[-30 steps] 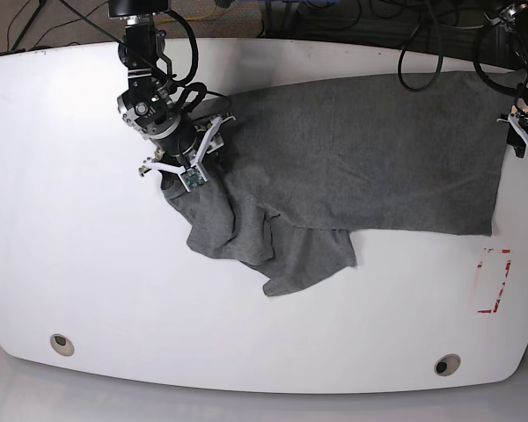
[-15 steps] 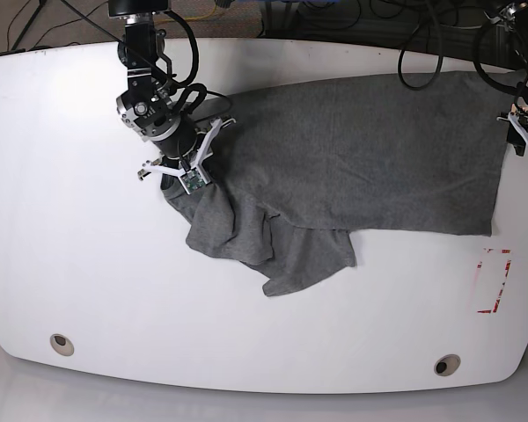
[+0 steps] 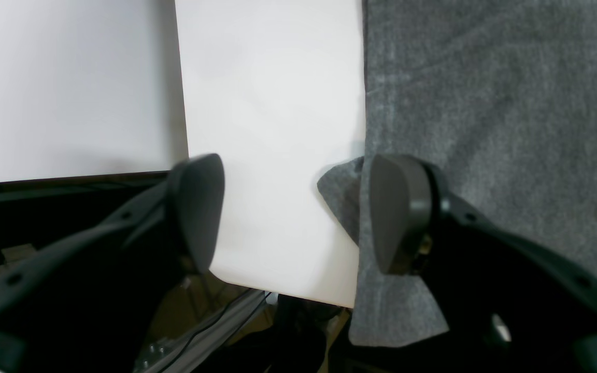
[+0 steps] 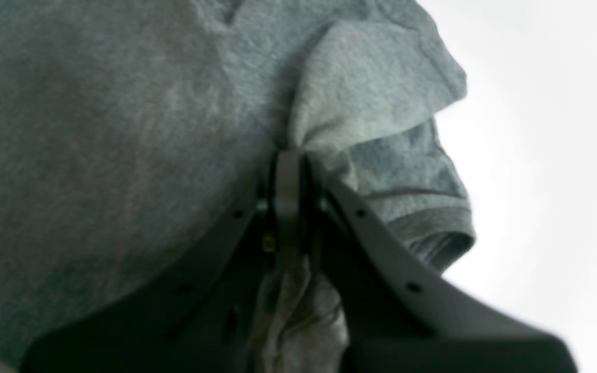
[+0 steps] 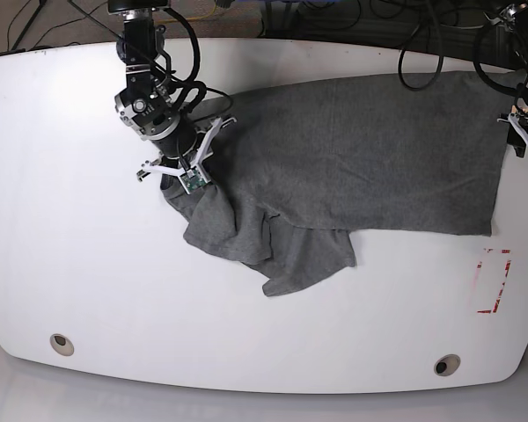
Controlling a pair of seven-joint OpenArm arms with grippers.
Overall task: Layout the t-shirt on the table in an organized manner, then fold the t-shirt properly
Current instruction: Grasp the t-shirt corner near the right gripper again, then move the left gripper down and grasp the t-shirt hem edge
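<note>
Your dark heather-grey cotton t-shirt [image 5: 352, 154] lies spread across the far half of the glossy white bench [image 5: 97, 281], its one end bunched and rumpled beneath your right arm. Your right gripper [image 4: 288, 171] has its fingers pressed together, pinching a fold of that bunched fabric. Your left gripper [image 3: 293, 212] hangs at the shirt's opposite edge, fingers wide apart, holding nothing.
</note>
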